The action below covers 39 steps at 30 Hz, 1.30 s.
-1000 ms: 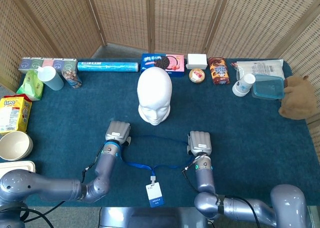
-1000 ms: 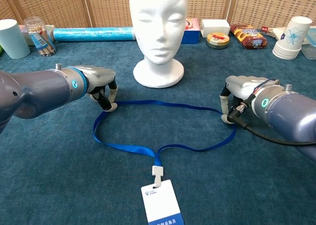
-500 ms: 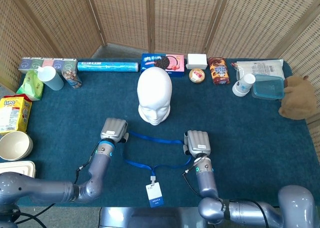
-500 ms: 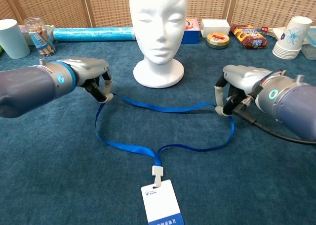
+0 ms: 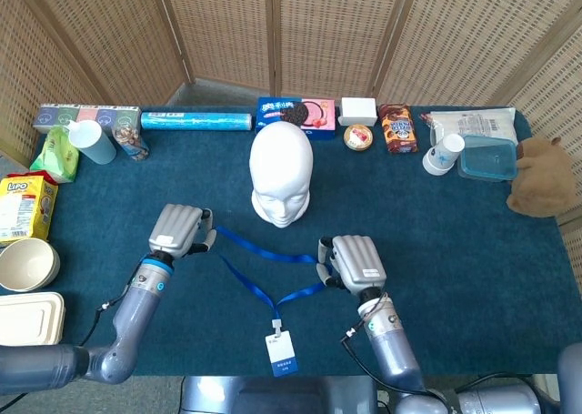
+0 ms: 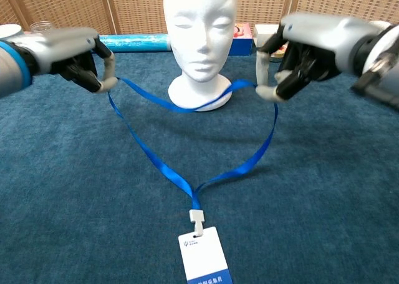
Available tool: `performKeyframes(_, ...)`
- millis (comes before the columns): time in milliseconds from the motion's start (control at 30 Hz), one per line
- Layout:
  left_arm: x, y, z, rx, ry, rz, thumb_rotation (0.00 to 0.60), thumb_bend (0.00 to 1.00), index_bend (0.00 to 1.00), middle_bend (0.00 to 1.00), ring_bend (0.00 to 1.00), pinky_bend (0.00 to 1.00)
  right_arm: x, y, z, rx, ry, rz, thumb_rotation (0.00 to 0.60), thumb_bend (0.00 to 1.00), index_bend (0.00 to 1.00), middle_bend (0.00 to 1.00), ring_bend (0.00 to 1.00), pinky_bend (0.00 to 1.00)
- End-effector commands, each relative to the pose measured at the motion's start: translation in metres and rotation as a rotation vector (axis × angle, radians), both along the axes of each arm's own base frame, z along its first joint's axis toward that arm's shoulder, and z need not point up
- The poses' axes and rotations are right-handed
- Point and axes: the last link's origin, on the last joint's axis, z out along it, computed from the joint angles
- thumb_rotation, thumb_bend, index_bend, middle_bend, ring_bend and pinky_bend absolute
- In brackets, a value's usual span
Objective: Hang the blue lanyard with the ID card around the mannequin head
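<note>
At frame centre the mannequin head [image 6: 200, 44] stands rigid and light-looking on the worktop [image 6: 75, 190]. Before it, each robot hand, left [image 6: 84, 56] and right [image 6: 299, 47], pinches the blue lanyard [image 6: 159, 162]. That ribbon looks limp and slippery, best held at its upper sides, and the ID card [image 6: 204, 254] rests at bottom centre.
</note>
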Motion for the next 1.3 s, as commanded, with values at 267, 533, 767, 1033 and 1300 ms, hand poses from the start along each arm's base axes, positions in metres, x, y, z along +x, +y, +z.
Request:
performKeyframes(267,0.006,-0.012,0.056,0.103,-0.164,-0.076,0.513,0.46,0.60,1.00,1.00,1.00,0.016,0.011,0.053,-0.046,-0.147,0.069,0.600,0.48,0.63,1.00,1.00,1.00)
performKeyframes(533,0.020,-0.011,0.086,0.161,-0.211,-0.116,0.512,0.46,0.60,1.00,1.00,1.00,0.024,0.003,0.076,-0.072,-0.205,0.103,0.600,0.48,0.63,1.00,1.00,1.00)
performKeyframes(767,0.041,-0.009,0.109,0.202,-0.254,-0.154,0.521,0.46,0.60,1.00,1.00,1.00,0.033,-0.011,0.102,-0.131,-0.254,0.143,0.600,0.48,0.64,1.00,1.00,1.00)
performKeyframes(1033,0.062,0.000,0.115,0.208,-0.259,-0.162,0.518,0.46,0.60,1.00,1.00,1.00,0.044,-0.026,0.114,-0.140,-0.265,0.124,0.600,0.48,0.64,1.00,1.00,1.00)
performKeyframes(1300,0.075,0.015,0.115,0.214,-0.271,-0.140,0.516,0.46,0.60,1.00,1.00,1.00,0.050,-0.049,0.116,-0.152,-0.269,0.104,0.600,0.47,0.64,1.00,1.00,1.00)
